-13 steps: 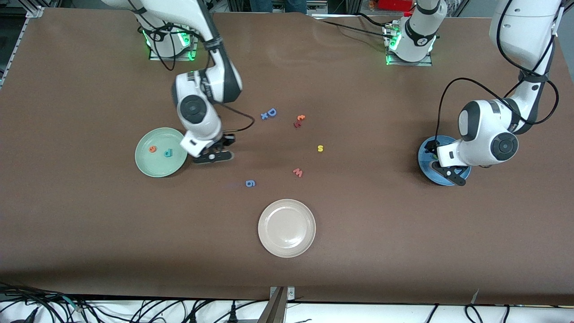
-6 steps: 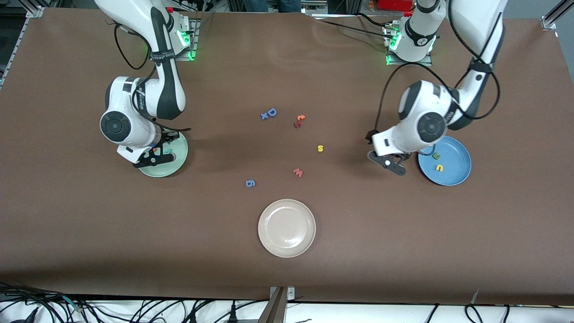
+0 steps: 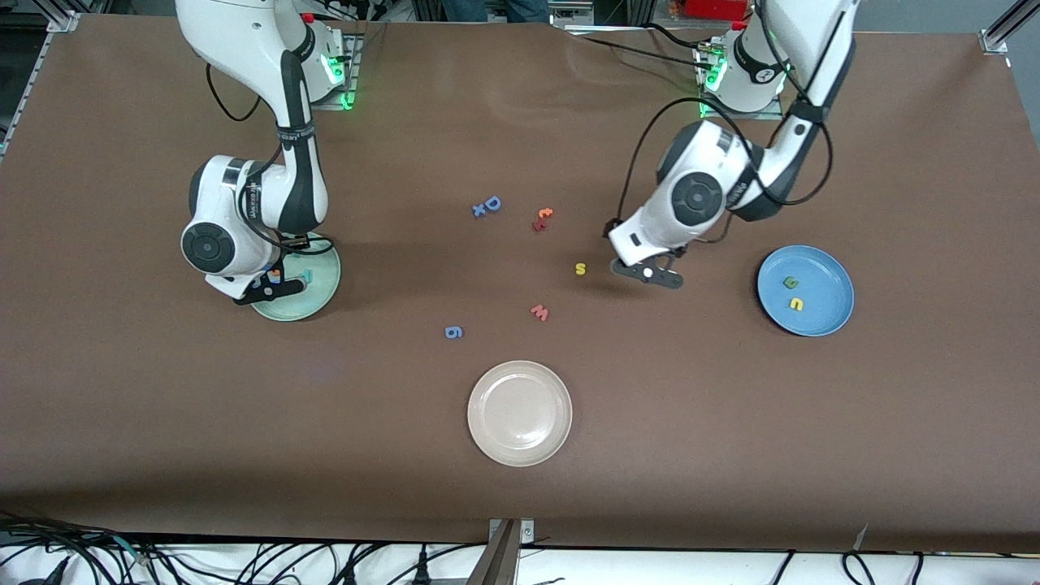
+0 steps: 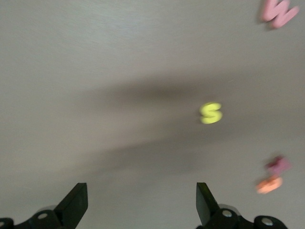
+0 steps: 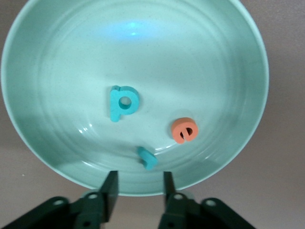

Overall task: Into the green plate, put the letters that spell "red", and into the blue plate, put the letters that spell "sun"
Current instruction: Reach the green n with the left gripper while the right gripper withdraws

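Observation:
The green plate (image 3: pixel 323 282) (image 5: pixel 57 57) lies toward the right arm's end of the table. In it are a teal "d" (image 5: pixel 124 102), an orange "e" (image 5: pixel 185 130) and a teal "r" (image 5: pixel 147 158). My right gripper (image 3: pixel 268 286) (image 5: pixel 139 185) hangs open over the plate's edge, the "r" lying free just past its fingertips. The blue plate (image 3: pixel 829 284) holds a green "u" (image 3: pixel 790 282) and a yellow "n" (image 3: pixel 796 304). A yellow "s" (image 3: pixel 580 268) (image 4: pixel 211 113) lies on the table. My left gripper (image 3: pixel 650 274) (image 4: pixel 140 202) is wide open and empty above the table beside the "s".
A cream-white plate (image 3: pixel 520 413) sits nearer the front camera. Loose letters lie mid-table: blue "D" and "x" (image 3: pixel 487 205), a blue "g" (image 3: pixel 453 331), a reddish "w" (image 3: pixel 540 312) (image 4: pixel 279 10), an orange "t" (image 3: pixel 545 214) with a dark red letter (image 3: pixel 538 225).
My right arm swung over the green plate and its gripper opened, leaving the teal "r" in the plate. My left arm moved from over the blue plate toward the yellow "s".

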Controlling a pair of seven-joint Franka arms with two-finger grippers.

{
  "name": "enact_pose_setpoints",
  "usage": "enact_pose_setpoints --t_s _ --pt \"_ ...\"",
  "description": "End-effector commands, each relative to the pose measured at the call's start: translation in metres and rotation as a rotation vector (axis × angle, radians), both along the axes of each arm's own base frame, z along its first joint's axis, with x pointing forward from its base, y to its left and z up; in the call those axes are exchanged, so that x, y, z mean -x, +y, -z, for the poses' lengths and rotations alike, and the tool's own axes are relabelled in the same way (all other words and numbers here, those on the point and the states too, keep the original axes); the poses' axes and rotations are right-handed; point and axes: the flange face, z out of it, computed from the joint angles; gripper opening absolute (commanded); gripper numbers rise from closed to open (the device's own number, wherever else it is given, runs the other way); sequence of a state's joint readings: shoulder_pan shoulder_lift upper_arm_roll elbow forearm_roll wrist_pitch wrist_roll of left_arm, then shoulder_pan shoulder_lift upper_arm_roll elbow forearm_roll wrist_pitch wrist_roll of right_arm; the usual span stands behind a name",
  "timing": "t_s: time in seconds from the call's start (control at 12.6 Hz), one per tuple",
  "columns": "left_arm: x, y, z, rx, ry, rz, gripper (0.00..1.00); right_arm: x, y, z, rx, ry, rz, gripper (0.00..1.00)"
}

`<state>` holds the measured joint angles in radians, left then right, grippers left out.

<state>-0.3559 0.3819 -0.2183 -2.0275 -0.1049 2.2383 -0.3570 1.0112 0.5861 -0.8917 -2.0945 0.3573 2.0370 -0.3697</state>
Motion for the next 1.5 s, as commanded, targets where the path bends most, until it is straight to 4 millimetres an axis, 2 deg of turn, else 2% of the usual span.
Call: enact_pose_setpoints --t_s 0.0,0.16,0.32,0.47,0.71,0.95,1.11,1.19,1.27,1.35,1.42 --pt "-0.002 -0.037 0.012 0.015 -0.030 -0.144 1.00 -0.012 0.015 -0.015 -0.037 -0.022 -0.017 0.99" --pt "-0.006 -0.045 0.026 0.051 -0.076 -0.162 0.98 -0.030 0.035 -0.044 -0.061 -0.008 -0.034 0.99" --pt "-0.010 -0.045 0.028 0.073 -0.111 -0.174 0.96 -0.048 0.052 -0.076 -0.071 -0.024 -0.032 0.99" --pt "-0.012 -0.044 0.032 0.078 -0.119 -0.179 0.96 -0.061 0.057 -0.109 -0.071 -0.040 -0.002 0.99" --pt "-0.007 -0.052 0.040 0.085 -0.131 -0.198 0.86 -0.079 0.063 -0.173 -0.080 -0.055 -0.013 0.99" --pt "0.003 -0.063 0.054 0.070 -0.140 -0.181 0.78 -0.082 0.075 -0.221 -0.075 -0.041 -0.030 0.99" --pt "0.007 -0.066 0.061 0.040 -0.146 -0.183 0.74 -0.078 0.070 -0.238 -0.068 -0.017 -0.015 0.99" --pt "0.008 -0.066 0.064 0.032 -0.150 -0.177 0.73 -0.075 0.085 -0.251 -0.074 -0.042 -0.037 0.99" --pt "0.009 -0.065 0.068 0.021 -0.153 -0.163 0.72 -0.073 0.091 -0.259 -0.060 -0.058 -0.020 0.99" --pt "0.005 -0.059 0.069 0.010 -0.160 -0.166 0.72 -0.068 0.094 -0.276 -0.054 -0.085 -0.017 0.99" --pt "0.003 -0.056 0.069 0.007 -0.161 -0.169 0.70 -0.066 0.090 -0.289 -0.026 -0.106 -0.033 0.99"
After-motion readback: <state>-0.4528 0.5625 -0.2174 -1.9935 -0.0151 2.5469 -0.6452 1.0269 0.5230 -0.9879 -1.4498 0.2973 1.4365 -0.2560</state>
